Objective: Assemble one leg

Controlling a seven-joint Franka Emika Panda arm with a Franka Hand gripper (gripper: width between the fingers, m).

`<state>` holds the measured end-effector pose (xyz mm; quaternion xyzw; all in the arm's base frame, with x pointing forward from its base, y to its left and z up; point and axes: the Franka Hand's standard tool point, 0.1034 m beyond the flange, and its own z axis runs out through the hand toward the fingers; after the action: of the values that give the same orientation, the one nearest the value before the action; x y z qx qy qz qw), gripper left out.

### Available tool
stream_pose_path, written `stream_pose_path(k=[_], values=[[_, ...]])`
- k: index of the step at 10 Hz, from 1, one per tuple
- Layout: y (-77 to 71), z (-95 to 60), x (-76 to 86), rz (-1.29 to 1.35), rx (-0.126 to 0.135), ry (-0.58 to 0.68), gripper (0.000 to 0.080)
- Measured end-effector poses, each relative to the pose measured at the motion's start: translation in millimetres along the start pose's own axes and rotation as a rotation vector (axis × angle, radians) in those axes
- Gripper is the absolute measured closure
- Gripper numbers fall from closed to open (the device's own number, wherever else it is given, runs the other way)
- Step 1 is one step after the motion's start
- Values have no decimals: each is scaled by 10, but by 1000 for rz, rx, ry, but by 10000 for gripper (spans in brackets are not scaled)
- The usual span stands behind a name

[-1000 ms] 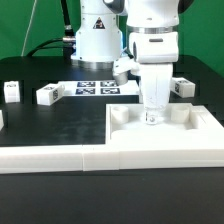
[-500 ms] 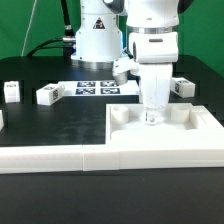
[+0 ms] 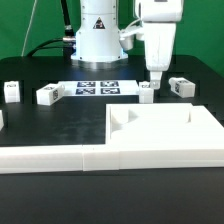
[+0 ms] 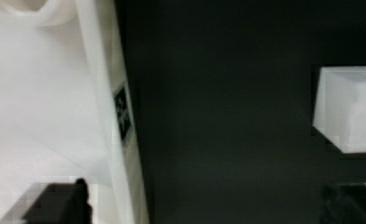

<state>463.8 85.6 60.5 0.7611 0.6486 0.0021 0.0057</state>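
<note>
My gripper point(image 3: 155, 77) hangs open and empty behind the white fixture. A small white leg point(image 3: 146, 95) with a marker tag stands on the black table just below and beside the fingertips, not touching them. Another leg point(image 3: 180, 86) lies to the exterior view's right of it. Two more legs point(image 3: 48, 95) point(image 3: 11, 91) lie at the left. In the wrist view the gripper point(image 4: 206, 205) has dark fingers point(image 4: 55, 202) spread wide over bare black table. One white leg point(image 4: 349, 108) is beside one finger, and the large white panel point(image 4: 38, 120) is on the other side.
A white U-shaped fixture point(image 3: 200, 135) runs along the table's front, with the flat white panel point(image 3: 160, 125) lying inside it. The marker board point(image 3: 97, 88) lies at the robot base. A round socket point(image 4: 47, 10) shows on the panel in the wrist view.
The gripper has risen out of the fixture, away from the panel, and moved back over the table. It now hangs above the leg behind the fixture. Nothing is held.
</note>
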Motion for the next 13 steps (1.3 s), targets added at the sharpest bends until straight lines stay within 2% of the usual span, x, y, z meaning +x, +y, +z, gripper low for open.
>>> stream_pose_path(k=[2, 4, 5, 6, 7, 11, 12, 13], values=[[4, 14, 1, 49, 2, 0, 150], [-19, 32, 0, 274, 6, 5, 150], [-145, 108, -39, 427, 22, 16, 150], [-277, 142, -11, 610, 40, 13, 150], [-365, 149, 82, 741, 44, 10, 150], [-564, 145, 471, 1150, 69, 14, 150], [-604, 145, 546, 1204, 75, 13, 150], [-599, 147, 533, 1273, 83, 14, 150]])
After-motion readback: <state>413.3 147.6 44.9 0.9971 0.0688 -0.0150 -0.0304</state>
